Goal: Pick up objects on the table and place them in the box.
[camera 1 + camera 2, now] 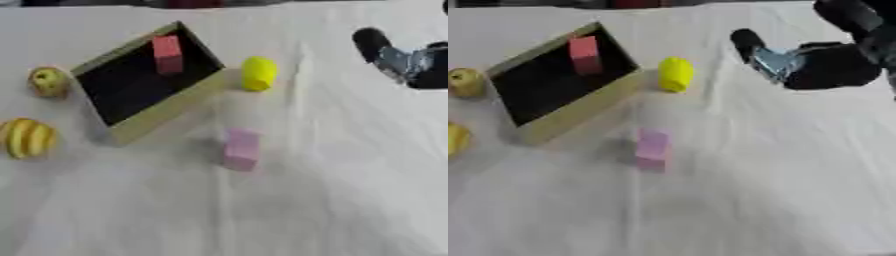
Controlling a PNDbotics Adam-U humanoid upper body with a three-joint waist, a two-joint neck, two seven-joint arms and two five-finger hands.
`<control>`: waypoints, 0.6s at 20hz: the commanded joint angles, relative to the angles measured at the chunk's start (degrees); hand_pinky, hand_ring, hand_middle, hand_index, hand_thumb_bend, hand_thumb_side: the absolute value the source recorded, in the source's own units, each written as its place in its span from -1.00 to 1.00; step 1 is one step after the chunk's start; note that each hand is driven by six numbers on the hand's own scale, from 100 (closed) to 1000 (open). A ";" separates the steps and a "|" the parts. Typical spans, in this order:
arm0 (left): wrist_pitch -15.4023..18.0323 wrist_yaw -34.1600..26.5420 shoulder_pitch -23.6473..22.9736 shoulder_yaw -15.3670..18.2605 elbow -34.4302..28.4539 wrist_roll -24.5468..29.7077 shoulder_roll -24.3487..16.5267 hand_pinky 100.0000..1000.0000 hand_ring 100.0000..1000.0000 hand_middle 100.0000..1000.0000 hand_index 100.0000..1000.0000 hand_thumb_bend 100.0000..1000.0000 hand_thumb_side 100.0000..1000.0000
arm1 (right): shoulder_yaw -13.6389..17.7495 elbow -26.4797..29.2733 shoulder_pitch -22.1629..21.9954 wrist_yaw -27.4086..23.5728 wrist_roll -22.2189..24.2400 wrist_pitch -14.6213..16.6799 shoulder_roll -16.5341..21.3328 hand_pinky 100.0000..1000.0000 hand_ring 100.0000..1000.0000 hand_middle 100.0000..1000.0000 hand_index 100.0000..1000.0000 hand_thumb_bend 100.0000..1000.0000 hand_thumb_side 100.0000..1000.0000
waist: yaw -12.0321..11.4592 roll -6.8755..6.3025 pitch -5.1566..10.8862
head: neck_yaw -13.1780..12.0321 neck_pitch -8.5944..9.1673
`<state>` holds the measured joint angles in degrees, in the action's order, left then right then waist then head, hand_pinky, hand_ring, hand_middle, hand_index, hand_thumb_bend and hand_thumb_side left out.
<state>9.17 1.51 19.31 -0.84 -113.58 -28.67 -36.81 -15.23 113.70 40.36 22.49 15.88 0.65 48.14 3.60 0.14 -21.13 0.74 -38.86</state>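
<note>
A wooden box [166, 116] with a black inside lies on the white cloth at the upper left. A red block [167, 54] stands inside it near the far corner. A yellow lemon-like object [258, 73] rests just beside the box's right side. A pink block [241, 149] stands in front of the box. A yellow-green apple [48, 81] and a striped yellow fruit [28, 137] lie left of the box. My right hand [824, 62] hovers at the upper right, apart from the lemon, holding nothing, one finger stretched toward the left. My left hand is out of sight.
The white cloth [332, 190] covers the table, wrinkled, with open room across the front and right. Dark shapes line the far edge.
</note>
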 commanded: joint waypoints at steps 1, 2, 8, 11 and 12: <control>0.03 -0.28 0.44 0.35 -1.01 0.30 -1.83 0.53 0.53 0.55 0.90 -0.01 0.26 | 0.34 0.89 1.48 -1.60 3.62 -2.93 0.93 0.72 0.70 0.64 0.75 -0.82 0.22 | 0.16 -0.11 1.57 | 0.86 -0.61; 0.01 -0.34 0.45 0.36 -1.01 0.30 -1.88 0.53 0.53 0.55 0.90 -0.01 0.26 | 0.44 0.89 1.78 -2.47 4.56 -3.74 1.00 0.72 0.71 0.64 0.75 -0.82 0.19 | 0.21 -0.15 1.63 | 1.05 -0.63; 0.22 -0.58 0.86 0.13 -1.01 0.65 -2.07 0.53 0.54 0.56 0.91 -0.02 0.26 | 0.47 0.64 2.84 -3.27 7.12 -5.72 1.50 0.72 0.72 0.65 0.76 -0.80 0.09 | 0.60 -0.45 1.85 | 2.26 -0.98; 0.38 -0.78 1.04 0.04 -1.01 0.99 -2.05 0.54 0.54 0.56 0.91 -0.03 0.27 | -0.19 -0.97 3.98 -2.83 7.90 -5.79 1.06 0.73 0.72 0.66 0.76 -0.79 0.04 | 0.69 -0.56 1.96 | 2.77 -1.16; 0.43 -0.84 1.09 0.00 -1.01 1.11 -2.03 0.54 0.54 0.56 0.91 -0.04 0.27 | -0.49 -1.68 4.46 -2.73 8.22 -5.75 0.74 0.73 0.72 0.66 0.75 -0.79 0.04 | 0.70 -0.59 1.98 | 2.89 -1.15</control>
<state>9.47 0.92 19.67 -1.03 -113.61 -27.86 -36.86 -16.02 112.36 43.87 19.50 23.68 -5.13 48.08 4.25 -0.40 -20.52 3.33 -39.75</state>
